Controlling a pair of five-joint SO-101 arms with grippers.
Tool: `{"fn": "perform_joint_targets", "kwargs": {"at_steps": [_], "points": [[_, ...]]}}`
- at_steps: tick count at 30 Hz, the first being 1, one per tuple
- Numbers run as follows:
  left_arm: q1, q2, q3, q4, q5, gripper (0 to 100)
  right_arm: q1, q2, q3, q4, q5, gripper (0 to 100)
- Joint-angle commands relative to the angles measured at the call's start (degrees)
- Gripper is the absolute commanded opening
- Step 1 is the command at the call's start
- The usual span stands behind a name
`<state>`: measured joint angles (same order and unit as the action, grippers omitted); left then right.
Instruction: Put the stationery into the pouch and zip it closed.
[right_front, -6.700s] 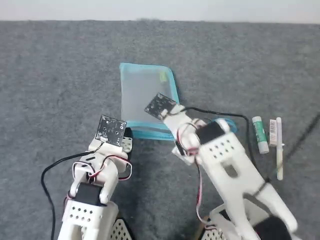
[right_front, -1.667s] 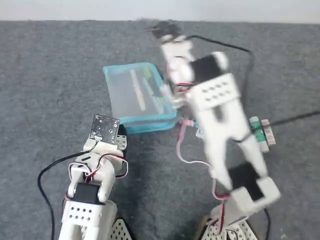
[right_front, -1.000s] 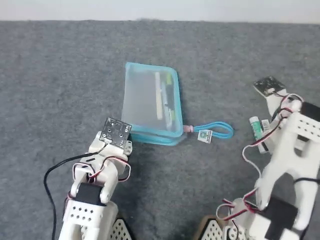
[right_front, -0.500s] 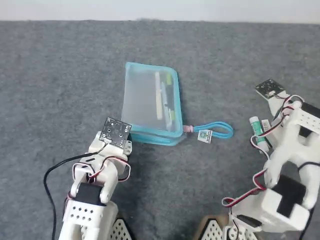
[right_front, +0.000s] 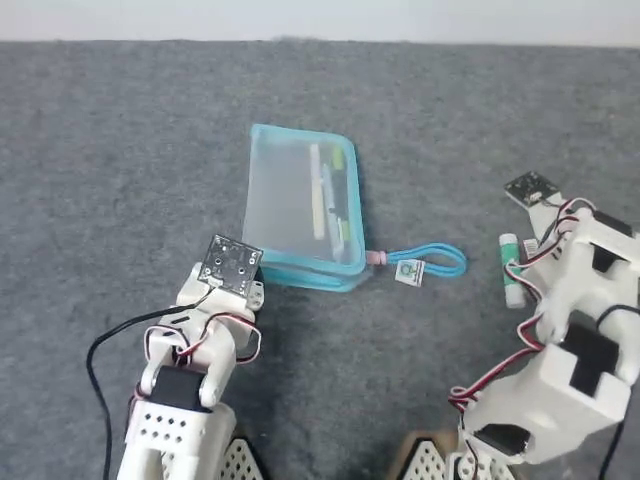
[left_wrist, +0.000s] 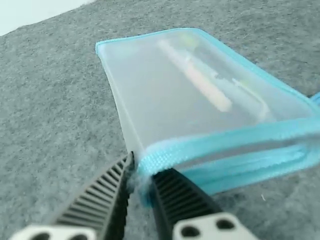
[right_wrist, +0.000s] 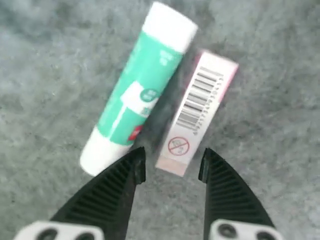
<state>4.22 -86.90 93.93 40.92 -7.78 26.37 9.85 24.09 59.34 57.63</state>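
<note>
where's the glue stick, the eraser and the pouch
glue stick (right_wrist: 140, 95), right wrist view, middle of its green label
eraser (right_wrist: 196, 111), right wrist view, on its barcode
pouch (right_front: 275, 205), high view, bare part of its clear face

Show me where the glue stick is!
The glue stick lies on the mat at the right side, beside the eraser, just before the right gripper.

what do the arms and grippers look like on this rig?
White plastic shells, perforated bases, black servos, red-white wires on left arm and right arm. A black cable loops off the left one. Black, ribbed, tapering left gripper and right gripper, white mounts with screw holes.
</note>
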Motion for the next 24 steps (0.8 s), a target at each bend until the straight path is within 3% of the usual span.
{"fn": "perform_joint_targets", "kwargs": {"at_steps": [1, 7, 11, 14, 19, 24], "points": [[-0.53, 0.26, -1.45, -1.05, 1.14, 1, -0.22, 0.4, 0.0, -1.45, 0.79, 17.0], [-0.53, 0.26, -1.45, -1.05, 1.14, 1, -0.31, 2.59, 0.0, -7.6, -8.26, 16.5], [-0.53, 0.26, -1.45, -1.05, 1.14, 1, -0.22, 2.51, 0.0, -8.92, -13.54, 7.1], [-0.53, 0.26, -1.45, -1.05, 1.14, 1, -0.22, 2.07, 0.0, -8.84, -14.33, 0.6], [-0.53, 0.26, -1.45, -1.05, 1.14, 1, 0.57, -0.4, 0.0, -7.69, -14.51, 0.7], [0.53, 0.26, -1.45, -1.05, 1.14, 1, -0.31, -12.97, 0.0, 1.8, -14.68, 0.7]]}}
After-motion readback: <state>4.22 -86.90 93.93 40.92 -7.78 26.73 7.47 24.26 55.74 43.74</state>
